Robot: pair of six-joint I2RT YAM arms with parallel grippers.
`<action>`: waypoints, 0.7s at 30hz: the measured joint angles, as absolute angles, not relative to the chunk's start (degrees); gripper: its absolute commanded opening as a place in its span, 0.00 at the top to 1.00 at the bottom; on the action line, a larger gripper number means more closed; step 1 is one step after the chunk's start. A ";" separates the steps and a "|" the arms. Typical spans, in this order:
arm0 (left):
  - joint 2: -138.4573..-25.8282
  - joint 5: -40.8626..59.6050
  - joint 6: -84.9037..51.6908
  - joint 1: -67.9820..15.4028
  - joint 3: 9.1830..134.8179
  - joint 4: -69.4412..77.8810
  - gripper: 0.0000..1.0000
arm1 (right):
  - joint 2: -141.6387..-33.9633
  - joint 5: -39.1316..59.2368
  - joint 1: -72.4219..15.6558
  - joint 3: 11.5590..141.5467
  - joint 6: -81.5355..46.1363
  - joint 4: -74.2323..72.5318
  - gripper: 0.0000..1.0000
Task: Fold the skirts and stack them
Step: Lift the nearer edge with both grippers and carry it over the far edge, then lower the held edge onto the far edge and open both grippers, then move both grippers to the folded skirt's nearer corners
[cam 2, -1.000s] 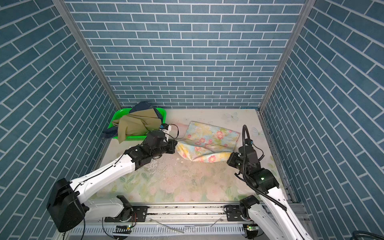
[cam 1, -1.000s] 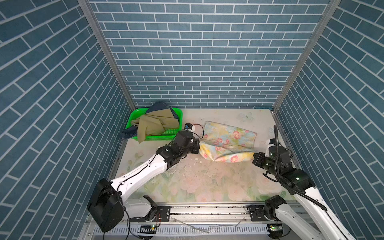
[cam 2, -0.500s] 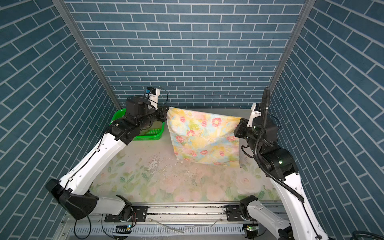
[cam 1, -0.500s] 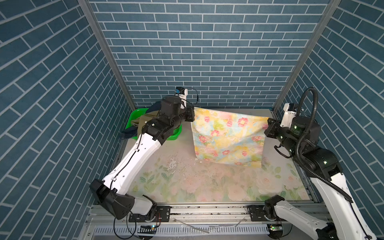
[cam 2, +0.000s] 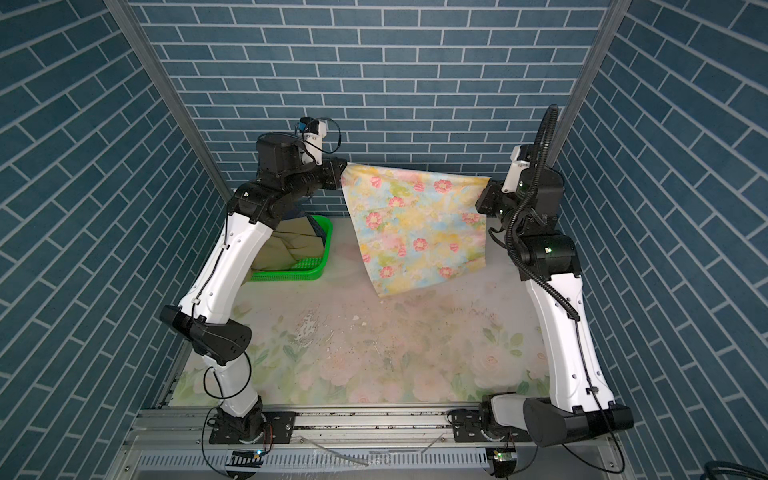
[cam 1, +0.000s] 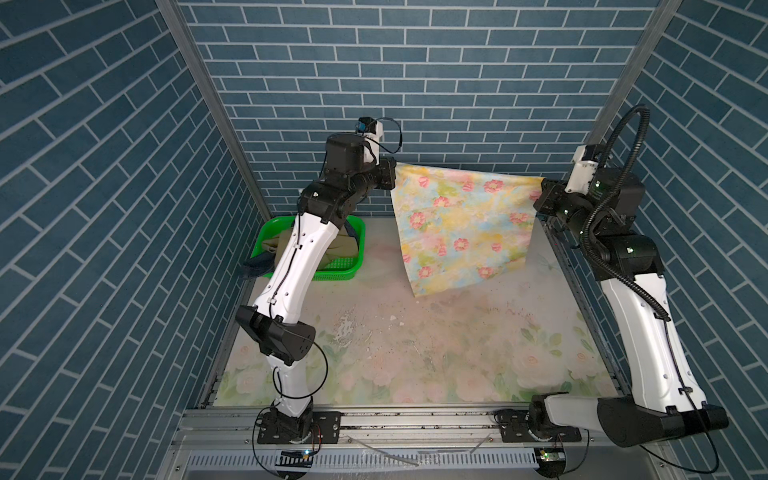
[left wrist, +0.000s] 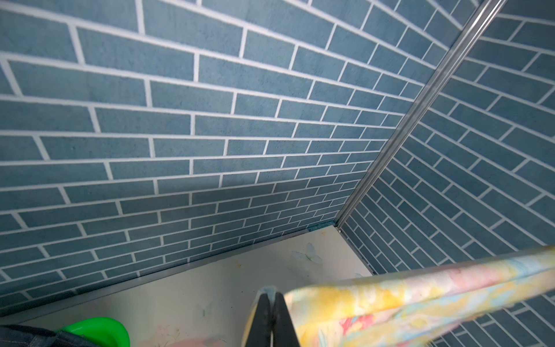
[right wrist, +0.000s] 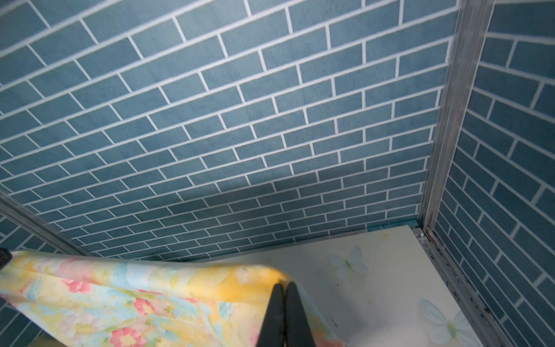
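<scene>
Left gripper (cam 1: 392,179) and right gripper (cam 1: 540,188) are each clamped tight on an upper corner of the floral skirt (cam 1: 461,224), which hangs stretched between them high above the table (cam 1: 415,340) in both top views. Its hem slants, with the corner below the left gripper lowest, and I cannot tell whether that corner clears the table. In a top view the olive-khaki skirt (cam 2: 286,245) lies in the green basket (cam 2: 299,272) at the far left, half hidden behind the left arm, and a strip of the denim skirt (cam 1: 255,268) droops over the basket's outer edge. The left wrist view shows what the top views cannot: the left gripper (left wrist: 271,296) has its black fingers (left wrist: 262,318) pressed together on only a sliver of the skirt's (left wrist: 405,297) edge, with the basket rim (left wrist: 99,329) and denim (left wrist: 30,336) below. The right wrist view shows the right gripper (right wrist: 283,285) nipping a fold of the cloth (right wrist: 135,294) just as thinly, but nothing of the basket. To my eye the likeliest failure is a corner slipping out if the arms pull farther apart, given such shallow holds. The skewed hem may also bunch up if the skirt is laid down unevenly.
</scene>
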State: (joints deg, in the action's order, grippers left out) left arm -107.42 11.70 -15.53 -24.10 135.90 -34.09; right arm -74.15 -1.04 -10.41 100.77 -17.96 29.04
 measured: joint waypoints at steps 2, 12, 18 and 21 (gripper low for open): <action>-104.99 12.51 -15.27 -24.14 133.84 -33.69 1.00 | -72.29 -0.27 -10.41 99.53 -17.91 28.36 1.00; -71.11 12.93 -17.69 -30.41 62.74 -3.57 0.72 | -37.30 2.57 -10.68 49.28 -23.20 22.13 0.54; -60.93 10.04 -21.80 -33.58 30.35 2.11 0.26 | -13.41 2.83 -11.27 31.86 -29.45 34.00 0.15; -56.71 7.90 -21.65 -33.67 31.97 0.60 0.24 | -11.09 2.81 -11.31 32.29 -31.53 36.27 0.16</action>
State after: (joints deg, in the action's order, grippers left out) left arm -56.71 7.90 -21.65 -33.67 31.97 0.60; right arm -11.09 2.81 -11.31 32.29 -31.53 36.27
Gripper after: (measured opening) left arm 0.749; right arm 0.847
